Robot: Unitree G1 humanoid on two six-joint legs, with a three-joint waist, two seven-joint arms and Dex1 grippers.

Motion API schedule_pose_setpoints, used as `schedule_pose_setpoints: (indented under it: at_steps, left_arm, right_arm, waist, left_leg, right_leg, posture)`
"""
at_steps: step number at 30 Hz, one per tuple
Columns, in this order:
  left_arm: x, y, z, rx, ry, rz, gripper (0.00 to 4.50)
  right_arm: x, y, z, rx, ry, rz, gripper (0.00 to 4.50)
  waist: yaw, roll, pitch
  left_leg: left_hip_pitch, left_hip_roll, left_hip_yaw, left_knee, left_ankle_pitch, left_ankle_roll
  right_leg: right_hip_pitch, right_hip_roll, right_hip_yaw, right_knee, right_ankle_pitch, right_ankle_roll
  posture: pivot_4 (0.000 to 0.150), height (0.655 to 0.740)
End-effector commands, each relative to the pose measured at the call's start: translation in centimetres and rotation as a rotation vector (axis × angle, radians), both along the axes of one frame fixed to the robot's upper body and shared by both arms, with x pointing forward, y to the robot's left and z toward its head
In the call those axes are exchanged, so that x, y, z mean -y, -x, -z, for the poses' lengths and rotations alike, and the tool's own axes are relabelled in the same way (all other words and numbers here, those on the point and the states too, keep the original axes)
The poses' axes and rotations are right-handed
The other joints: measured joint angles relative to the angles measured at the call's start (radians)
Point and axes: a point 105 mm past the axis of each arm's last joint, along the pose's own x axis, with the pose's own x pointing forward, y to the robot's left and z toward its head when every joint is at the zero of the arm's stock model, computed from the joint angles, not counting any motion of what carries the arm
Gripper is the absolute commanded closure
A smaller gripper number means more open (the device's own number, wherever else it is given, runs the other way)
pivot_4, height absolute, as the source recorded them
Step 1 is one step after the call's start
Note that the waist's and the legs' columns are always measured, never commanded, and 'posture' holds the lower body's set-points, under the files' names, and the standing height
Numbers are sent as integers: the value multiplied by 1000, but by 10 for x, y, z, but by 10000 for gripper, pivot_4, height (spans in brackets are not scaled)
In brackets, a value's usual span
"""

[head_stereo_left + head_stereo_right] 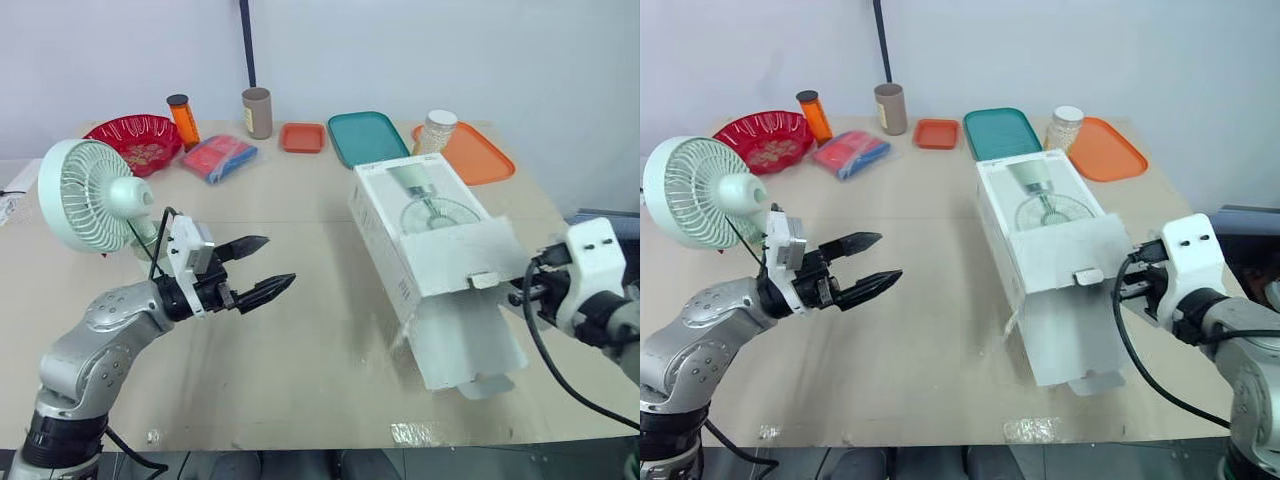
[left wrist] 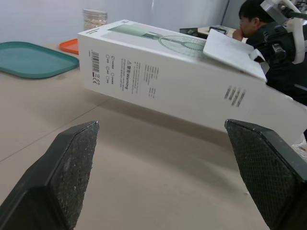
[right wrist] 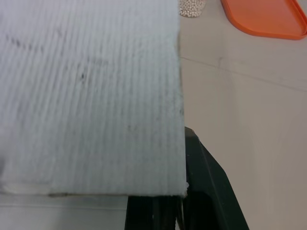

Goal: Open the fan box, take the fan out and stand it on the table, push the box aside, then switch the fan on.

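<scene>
One left claw (image 1: 280, 260) — wide open, empty, apart from box (image 1: 430, 250)

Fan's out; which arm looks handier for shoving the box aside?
Probably right: the right gripper sits at the box; the left gripper, jaws open, hovers apart from it, nearer the fan.

The table (image 1: 300, 340) holds the fan (image 1: 85, 195) at left and the fan box (image 1: 420, 235) right of centre. A red bowl (image 1: 135, 140), teal tray (image 1: 367, 137) and orange tray (image 1: 480, 155) line the top.
</scene>
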Motion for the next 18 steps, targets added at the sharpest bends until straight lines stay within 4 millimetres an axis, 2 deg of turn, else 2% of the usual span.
schedule_pose_setpoints:
  at_steps: [1, 9, 18]
  left_arm:
    - [6, 4, -2, 55, -35, 72, 0]
    - [10, 2, 1, 77, -83, 132, 0]
    - [11, 5, 4, 84, -152, 196, 0]
  right_arm:
    - [24, 11, -11, 25, 23, 48, 44663]
    - [59, 18, 1, -9, -9, 126, 44663]
    - [103, 12, 17, -57, 24, 167, 44663]
  waist:
    - [2, 0, 0]
    - [2, 0, 0]
    - [2, 0, 0]
  left_leg:
    - [0, 0, 0, 0, 0, 0]
    - [0, 0, 0, 1, 0, 0]
    - [1, 0, 1, 1, 0, 1]
  right_leg:
    - [0, 0, 0, 0, 0, 0]
    - [1, 0, 0, 0, 0, 1]
    - [2, 0, 1, 0, -1, 1]
  posture:
    - [1500, 7400]
    - [1500, 7400]
    - [1500, 7400]
